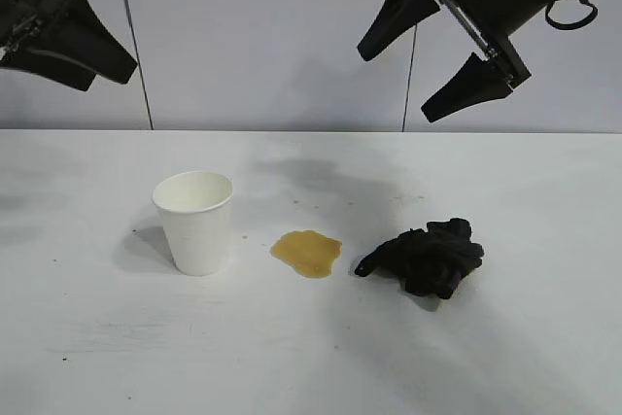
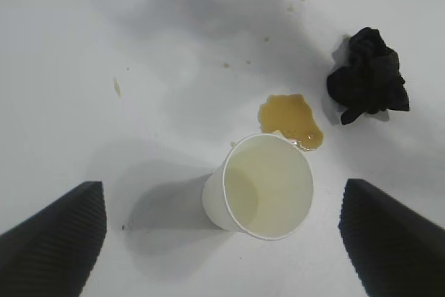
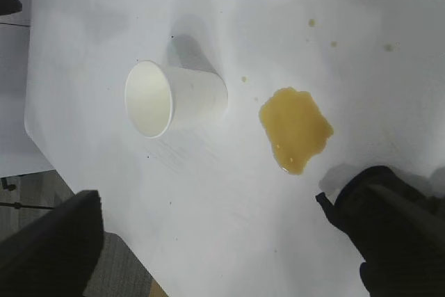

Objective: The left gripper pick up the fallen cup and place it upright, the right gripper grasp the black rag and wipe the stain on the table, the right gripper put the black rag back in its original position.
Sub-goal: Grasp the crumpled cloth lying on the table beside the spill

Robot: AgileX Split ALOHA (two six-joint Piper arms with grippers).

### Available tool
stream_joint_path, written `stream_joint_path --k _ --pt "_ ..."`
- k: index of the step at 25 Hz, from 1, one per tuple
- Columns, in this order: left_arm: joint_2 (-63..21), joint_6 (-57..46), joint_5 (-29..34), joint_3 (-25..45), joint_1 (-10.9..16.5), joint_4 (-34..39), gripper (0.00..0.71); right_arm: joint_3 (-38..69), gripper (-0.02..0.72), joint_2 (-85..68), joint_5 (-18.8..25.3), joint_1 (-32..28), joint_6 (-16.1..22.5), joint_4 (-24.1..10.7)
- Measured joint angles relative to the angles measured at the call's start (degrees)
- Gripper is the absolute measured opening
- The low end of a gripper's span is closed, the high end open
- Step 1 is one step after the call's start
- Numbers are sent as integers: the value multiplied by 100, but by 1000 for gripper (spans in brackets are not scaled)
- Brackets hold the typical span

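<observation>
The white paper cup (image 1: 194, 223) stands upright on the table (image 1: 97, 357), mouth up. To its right lies the amber stain (image 1: 307, 252), and further right the bunched black rag (image 1: 426, 258). My left gripper (image 1: 102, 60) hangs open high at the far left, above and clear of the cup (image 2: 268, 186), which shows between its fingers from above. My right gripper (image 1: 395, 83) is open, raised above the rag and the stain (image 3: 295, 129) and holding nothing. In the right wrist view one finger partly covers the rag (image 3: 351, 206).
Small amber droplets (image 2: 226, 65) dot the table behind the stain. The table's front edge and the grey floor (image 3: 104, 269) show in the right wrist view. A pale panelled wall (image 1: 272, 36) stands behind the table.
</observation>
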Motion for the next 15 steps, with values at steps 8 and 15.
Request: stream_joint_path --k 8,15 --pt "-6 -315 72 -183 -6 -579 625 0 694 0 5 0 0 27" --pt "-6 -3782 -31 -201 -6 -522 578 0 694 0 5 0 17 73"
